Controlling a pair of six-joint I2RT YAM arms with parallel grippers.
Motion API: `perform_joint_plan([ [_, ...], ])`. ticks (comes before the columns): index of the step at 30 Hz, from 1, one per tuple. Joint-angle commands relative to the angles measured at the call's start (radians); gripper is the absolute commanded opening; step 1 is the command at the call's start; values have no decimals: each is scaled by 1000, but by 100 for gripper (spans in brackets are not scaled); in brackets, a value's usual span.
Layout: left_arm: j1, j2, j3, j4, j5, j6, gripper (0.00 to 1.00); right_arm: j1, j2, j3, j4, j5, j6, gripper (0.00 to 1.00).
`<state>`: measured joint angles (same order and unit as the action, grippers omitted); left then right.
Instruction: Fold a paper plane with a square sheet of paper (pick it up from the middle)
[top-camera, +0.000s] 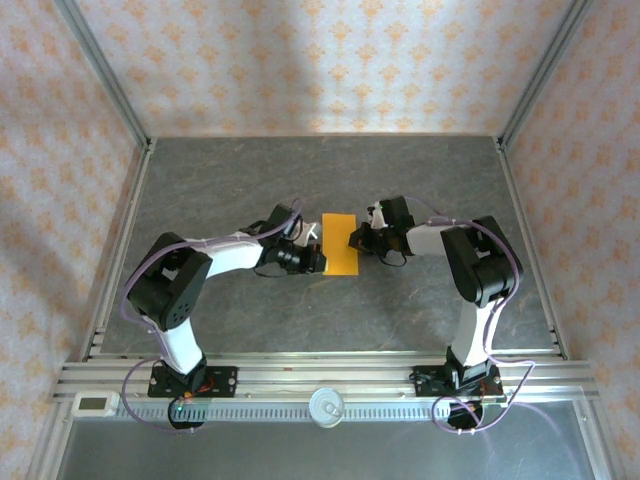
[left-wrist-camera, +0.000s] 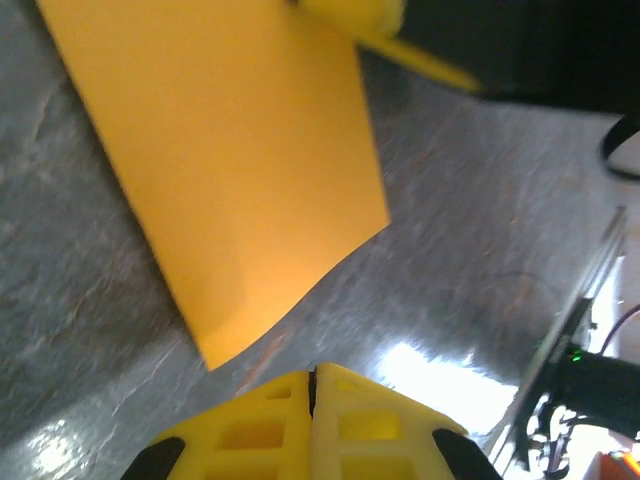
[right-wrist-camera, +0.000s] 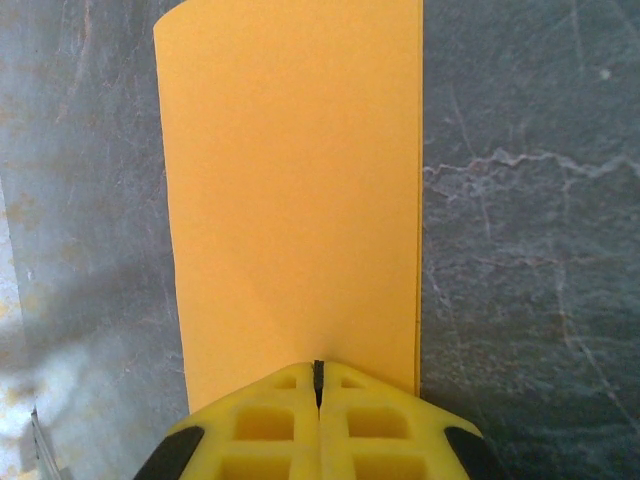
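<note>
Bases at near edge; both arms rise, elbows bent outward, forearms reaching inward to mid-table. Low over table (top-camera: 250, 180), left gripper (left-wrist-camera: 313, 375) has fingers pressed together, tip just short of paper's corner, not touching. Opposite, right gripper (right-wrist-camera: 319, 365) has fingers pressed together, tip over sheet's edge; any pinch on it cannot be told. Between them, square sheet of paper (top-camera: 340, 243) lies flat mid-table, showing as narrow rectangle.

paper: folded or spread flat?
Folded once, apparently: the orange paper lies on the table as a long rectangle, not a square. No dart shape yet.
</note>
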<state>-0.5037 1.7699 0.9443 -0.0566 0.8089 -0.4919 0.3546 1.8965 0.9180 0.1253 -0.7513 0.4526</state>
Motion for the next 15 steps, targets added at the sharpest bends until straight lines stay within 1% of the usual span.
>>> perform_joint_plan([
  [1, 17, 32, 71, 58, 29, -71, 0, -10, 62, -79, -253, 175, -16, 0],
  [7, 14, 137, 147, 68, 45, -81, 0, -9, 59, -81, -248, 174, -14, 0],
  [8, 11, 175, 154, 65, 48, -77, 0, -10, 61, -80, -248, 173, -15, 0],
  [11, 8, 208, 158, 29, 30, -53, 0, -9, 61, -82, -248, 175, -15, 0],
  [12, 7, 217, 154, 11, 20, -14, 0, -9, 61, -81, -247, 175, -14, 0],
  [15, 8, 229, 122, -42, 1, 40, 0, -9, 62, -85, -246, 175, -16, 0],
])
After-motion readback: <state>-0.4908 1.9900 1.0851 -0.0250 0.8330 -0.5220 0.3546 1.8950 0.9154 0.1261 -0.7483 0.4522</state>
